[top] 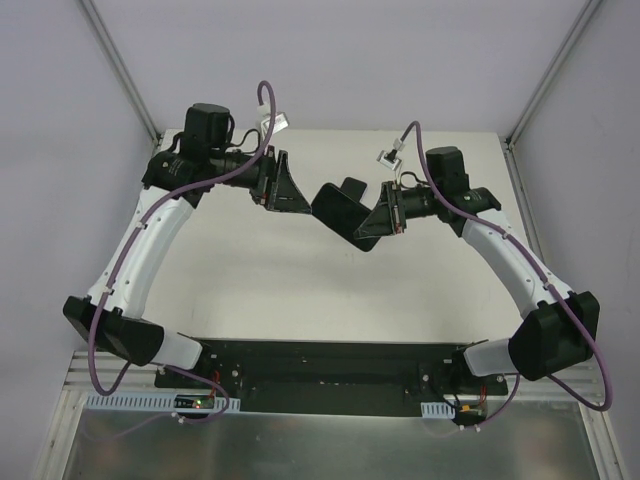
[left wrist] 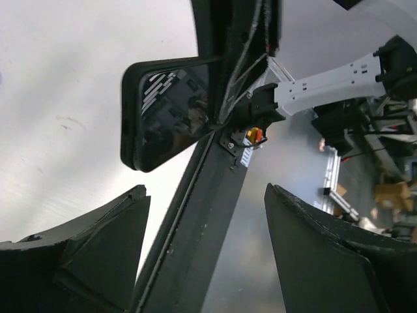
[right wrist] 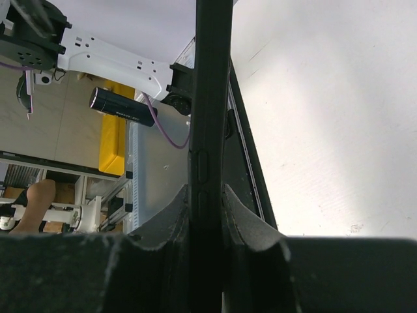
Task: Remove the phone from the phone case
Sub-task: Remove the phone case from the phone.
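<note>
The black rectangular phone (top: pixel 338 208) with a glossy screen hangs in the air over the middle of the table, tilted, with a thick rounded black rim around the glass that looks like the soft case (left wrist: pixel 130 111); whether the case is fully seated cannot be told. The right gripper (top: pixel 372 225), at 3 o'clock of the phone, clamps it; in the right wrist view the phone (right wrist: pixel 208 98) stands edge-on, side buttons showing, pinched between the two black fingers (right wrist: pixel 172 218). The left gripper (top: pixel 295 190) sits at 9 o'clock of the phone, near but apart, jaws spread wide with nothing between them. Below lies the white tabletop (top: pixel 300 290), and at 6 o'clock the black base plate (top: pixel 330 365) carries both arms.
</note>
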Robot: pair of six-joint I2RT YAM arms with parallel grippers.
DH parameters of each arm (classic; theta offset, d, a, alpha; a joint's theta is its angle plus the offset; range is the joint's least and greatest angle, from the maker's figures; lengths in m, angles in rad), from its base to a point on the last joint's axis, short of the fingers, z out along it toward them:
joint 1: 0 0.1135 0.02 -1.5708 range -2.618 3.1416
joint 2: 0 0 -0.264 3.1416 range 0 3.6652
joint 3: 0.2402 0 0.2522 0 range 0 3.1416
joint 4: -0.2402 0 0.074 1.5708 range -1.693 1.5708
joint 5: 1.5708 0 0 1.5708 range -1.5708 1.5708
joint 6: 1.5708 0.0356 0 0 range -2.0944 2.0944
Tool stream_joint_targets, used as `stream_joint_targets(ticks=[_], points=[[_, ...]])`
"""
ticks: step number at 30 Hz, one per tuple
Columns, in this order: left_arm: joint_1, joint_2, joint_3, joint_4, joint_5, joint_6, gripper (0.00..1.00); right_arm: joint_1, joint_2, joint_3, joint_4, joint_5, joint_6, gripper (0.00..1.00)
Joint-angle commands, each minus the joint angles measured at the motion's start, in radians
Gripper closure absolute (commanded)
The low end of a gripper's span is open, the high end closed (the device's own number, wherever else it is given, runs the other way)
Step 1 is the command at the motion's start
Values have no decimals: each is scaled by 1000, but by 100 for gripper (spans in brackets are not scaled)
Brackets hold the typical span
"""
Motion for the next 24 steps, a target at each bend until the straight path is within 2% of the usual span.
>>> stream_joint_targets(ticks=[1, 10, 24], points=[[-9, 28, -28, 110, 13, -199, 27, -3, -36, 65, 72, -70, 18, 100], [-9, 87, -50, 201, 56, -314, 28, -8, -36, 59, 75, -69, 20, 100], [-12, 93, -103, 283, 97, -369, 28, -8, -21, 68, 81, -69, 26, 100]])
